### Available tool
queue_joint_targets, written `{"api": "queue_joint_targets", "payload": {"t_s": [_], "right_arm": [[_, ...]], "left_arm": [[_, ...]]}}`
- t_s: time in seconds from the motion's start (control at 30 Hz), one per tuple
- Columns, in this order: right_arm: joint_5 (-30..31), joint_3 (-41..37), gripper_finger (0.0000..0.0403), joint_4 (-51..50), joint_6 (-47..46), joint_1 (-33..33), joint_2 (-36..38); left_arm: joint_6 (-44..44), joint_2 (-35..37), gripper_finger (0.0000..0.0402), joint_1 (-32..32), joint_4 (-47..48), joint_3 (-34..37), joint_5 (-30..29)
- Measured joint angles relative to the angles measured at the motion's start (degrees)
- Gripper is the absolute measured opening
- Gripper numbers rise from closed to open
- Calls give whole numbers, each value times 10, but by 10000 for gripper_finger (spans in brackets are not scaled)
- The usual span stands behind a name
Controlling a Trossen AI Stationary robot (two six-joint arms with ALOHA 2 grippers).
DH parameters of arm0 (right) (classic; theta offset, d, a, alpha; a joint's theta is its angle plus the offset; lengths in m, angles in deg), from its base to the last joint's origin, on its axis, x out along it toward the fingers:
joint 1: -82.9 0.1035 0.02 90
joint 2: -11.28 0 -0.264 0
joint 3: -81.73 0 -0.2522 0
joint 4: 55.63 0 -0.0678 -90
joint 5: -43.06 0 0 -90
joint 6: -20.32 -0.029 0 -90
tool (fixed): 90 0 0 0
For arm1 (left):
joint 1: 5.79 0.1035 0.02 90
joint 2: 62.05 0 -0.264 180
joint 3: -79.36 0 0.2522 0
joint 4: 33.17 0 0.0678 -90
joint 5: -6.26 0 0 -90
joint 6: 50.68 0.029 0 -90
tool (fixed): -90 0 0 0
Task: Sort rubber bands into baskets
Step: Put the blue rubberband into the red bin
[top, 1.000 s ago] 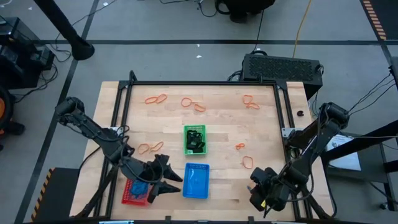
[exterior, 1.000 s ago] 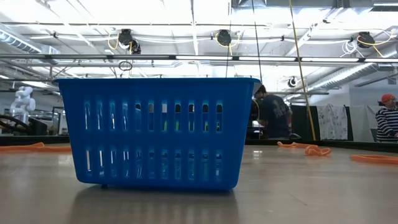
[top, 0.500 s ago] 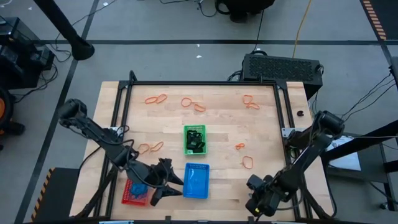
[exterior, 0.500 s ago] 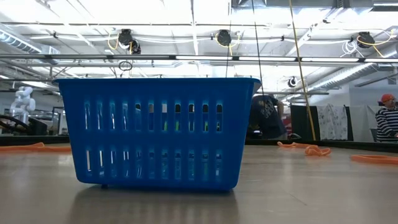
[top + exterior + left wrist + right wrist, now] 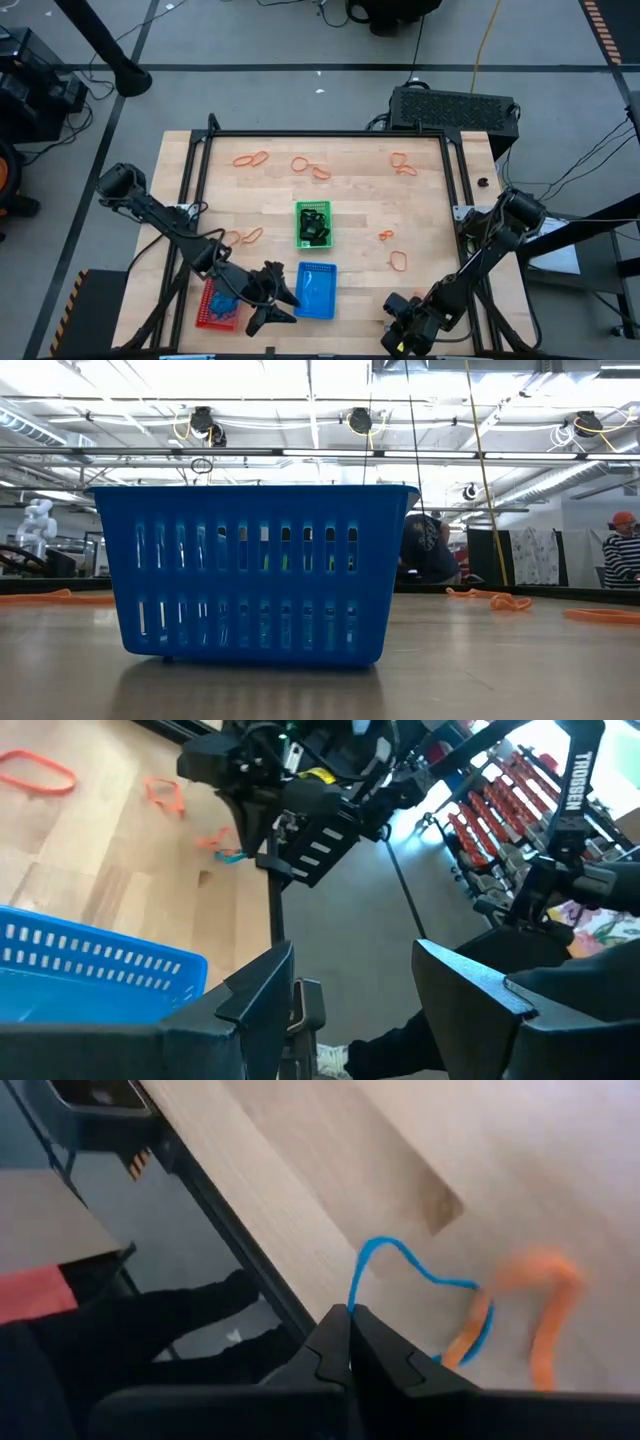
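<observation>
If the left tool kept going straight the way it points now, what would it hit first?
Probably nothing on the table: the open left tool points past the blue basket and the table's near edge. The right arm stands farther off; depth is unclear.

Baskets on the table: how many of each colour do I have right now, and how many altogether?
green basket: 1
blue basket: 1
red basket: 1
Total: 3 baskets
</observation>
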Motion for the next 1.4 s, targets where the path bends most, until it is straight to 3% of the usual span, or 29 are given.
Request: {"api": "queue_joint_targets", "payload": {"t_s": [0.37, 0.53, 0.73, 0.83, 0.97, 1.13, 1.4], "right_arm": [[65, 0, 0, -36, 15, -2, 74], [127, 0, 0, -30, 48, 0, 121], [144, 0, 0, -77, 48, -1, 158], [150, 0, 0, -28, 97, -4, 169], [160, 0, 0, 83, 193, -19, 175], [154, 0, 0, 242, 294, -44, 175], [125, 0, 0, 341, 337, -71, 175]], "left_arm": [[0, 0, 210, 18, -12, 0, 21], [1, 0, 210, 34, -22, 0, 21], [7, 0, 210, 49, -31, 0, 21], [40, -10, 210, 59, -73, 0, 21], [102, -58, 210, 73, -201, -2, 28], [190, -147, 210, 92, -335, -46, 86], [240, -227, 210, 122, -334, -146, 191]]}}
